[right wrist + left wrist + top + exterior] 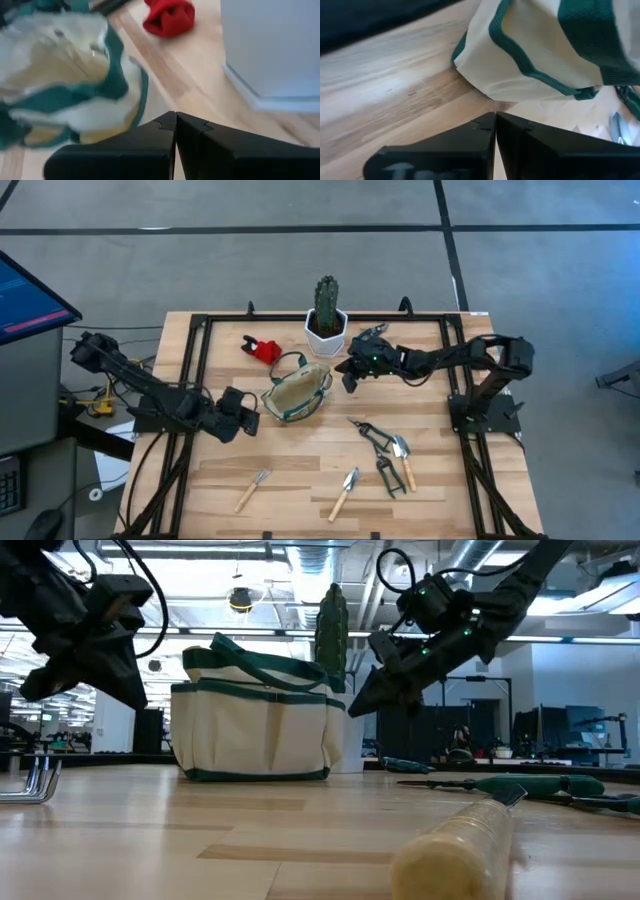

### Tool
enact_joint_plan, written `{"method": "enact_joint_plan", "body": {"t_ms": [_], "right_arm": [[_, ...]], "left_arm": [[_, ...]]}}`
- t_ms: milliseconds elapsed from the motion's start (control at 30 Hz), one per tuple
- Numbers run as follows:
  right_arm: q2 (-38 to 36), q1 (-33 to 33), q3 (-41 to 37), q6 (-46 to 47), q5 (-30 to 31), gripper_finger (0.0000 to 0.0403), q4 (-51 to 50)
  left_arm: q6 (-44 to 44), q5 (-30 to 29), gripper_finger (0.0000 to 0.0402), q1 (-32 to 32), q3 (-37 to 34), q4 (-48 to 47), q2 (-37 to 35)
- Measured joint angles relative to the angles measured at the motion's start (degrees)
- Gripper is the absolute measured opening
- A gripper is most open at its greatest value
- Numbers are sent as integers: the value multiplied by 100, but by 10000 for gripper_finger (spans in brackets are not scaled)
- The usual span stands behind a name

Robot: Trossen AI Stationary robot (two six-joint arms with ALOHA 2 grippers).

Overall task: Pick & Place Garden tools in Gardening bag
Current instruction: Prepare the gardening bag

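Most tools lie in two loose groups on your worktop, none yet in a grip. Two pairs of pruning shears (375,438) and a metal trowel (403,458) lie together toward the front right, their long axes running roughly back-to-front; a second wooden-handled trowel (345,493) and the hand fork (253,489) rest nearer the front edge, both slanted. The red cloth-like piece (264,348) sits toward the back, left of the cactus pot (326,330). The gardening bag (297,392) stands mid-table, mouth up.

Your right gripper (351,368) hangs above the table just beside the bag's right side, fingers pressed together and holding nothing; the shears group lies from it toward the front edge, so I judge this arm the nearer one for those. Your left gripper (244,412) sits just left of the bag, likewise closed and empty; the fork lies forward of it. Either arm must part its fingers and turn them across a handle's long axis first.
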Motion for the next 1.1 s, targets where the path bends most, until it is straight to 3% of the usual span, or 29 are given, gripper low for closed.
{"method": "enact_joint_plan", "body": {"t_ms": [333,567,800,1100], "right_arm": [[512,-89,198,1,12,0,503],[1038,13,848,-1,-538,0,490],[1043,111,1075,-49,-555,0,-333],[671,302,1063,-259,-669,0,-1371]], "left_arm": [[-24,-130,1,2,0,654,577],[-84,-187,1,237,0,643,969],[-40,-206,1,497,0,784,1157],[880,-265,1,882,0,1558,1157]]}}
